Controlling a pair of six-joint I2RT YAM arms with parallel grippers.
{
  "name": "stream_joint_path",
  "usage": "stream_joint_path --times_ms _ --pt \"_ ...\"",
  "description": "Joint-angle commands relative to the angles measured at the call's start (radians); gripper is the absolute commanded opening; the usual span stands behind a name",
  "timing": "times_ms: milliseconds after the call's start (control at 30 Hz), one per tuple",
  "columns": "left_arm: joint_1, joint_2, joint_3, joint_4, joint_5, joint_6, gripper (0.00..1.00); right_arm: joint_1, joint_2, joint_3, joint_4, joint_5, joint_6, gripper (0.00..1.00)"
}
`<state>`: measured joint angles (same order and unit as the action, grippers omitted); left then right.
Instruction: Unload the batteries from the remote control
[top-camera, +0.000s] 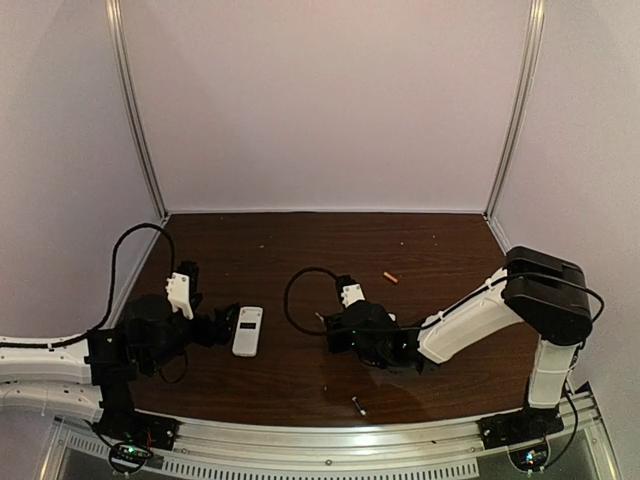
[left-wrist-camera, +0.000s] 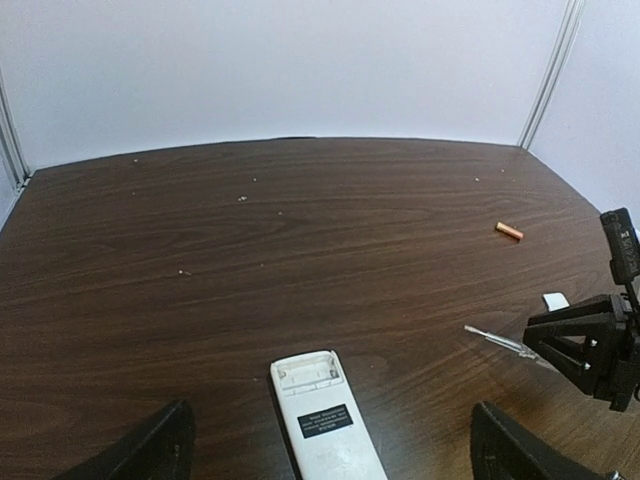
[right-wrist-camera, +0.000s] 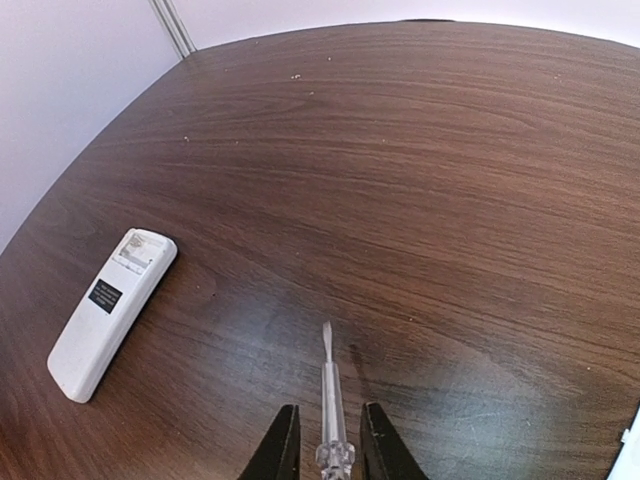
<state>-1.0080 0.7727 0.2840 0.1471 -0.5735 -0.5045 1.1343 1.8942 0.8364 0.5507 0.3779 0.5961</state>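
The white remote control (top-camera: 247, 331) lies flat, back up, with its empty battery bay (left-wrist-camera: 308, 372) uncovered at the far end. My left gripper (top-camera: 225, 322) is open wide, its fingers (left-wrist-camera: 150, 450) on either side of the remote (left-wrist-camera: 325, 420). The orange-red battery (top-camera: 390, 277) lies on the table at the back right, also in the left wrist view (left-wrist-camera: 509, 231). The dark battery (top-camera: 358, 405) lies near the front edge. My right gripper (right-wrist-camera: 329, 407) is shut on a clear-handled screwdriver (right-wrist-camera: 328, 385), its tip pointing past the remote (right-wrist-camera: 110, 310).
A small white cover piece (left-wrist-camera: 555, 299) lies just behind the right gripper (left-wrist-camera: 585, 345). Small crumbs dot the dark wooden table (top-camera: 300, 250). White walls and metal posts close in the back and sides.
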Motion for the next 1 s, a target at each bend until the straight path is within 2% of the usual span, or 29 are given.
stream_joint_path --times_ms 0,400,533,600,667,833,867,967 --pt "-0.002 0.018 0.0 -0.014 0.025 0.024 0.97 0.006 0.04 0.03 -0.012 -0.01 0.017 0.23" --pt "-0.002 -0.012 -0.008 -0.021 0.026 0.026 0.97 0.008 0.031 0.061 -0.051 -0.056 0.014 0.29" --pt "-0.003 -0.016 -0.008 -0.026 0.02 0.029 0.97 0.009 -0.024 0.056 -0.089 -0.058 -0.009 0.37" --pt "-0.003 -0.021 -0.009 -0.031 0.015 0.029 0.97 0.01 -0.068 0.045 -0.115 -0.049 -0.023 0.44" --pt "-0.002 -0.025 -0.009 -0.033 0.01 0.029 0.97 0.01 -0.116 0.033 -0.149 -0.036 -0.038 0.6" --pt "-0.002 -0.032 -0.008 -0.039 0.004 0.033 0.97 0.009 -0.234 0.019 -0.254 0.014 -0.082 0.95" --pt "-0.003 -0.033 -0.007 -0.041 0.001 0.032 0.97 0.01 -0.257 0.01 -0.263 0.024 -0.09 0.99" --pt "-0.003 -0.035 -0.007 -0.043 -0.003 0.033 0.97 0.009 -0.327 -0.014 -0.297 0.05 -0.114 1.0"
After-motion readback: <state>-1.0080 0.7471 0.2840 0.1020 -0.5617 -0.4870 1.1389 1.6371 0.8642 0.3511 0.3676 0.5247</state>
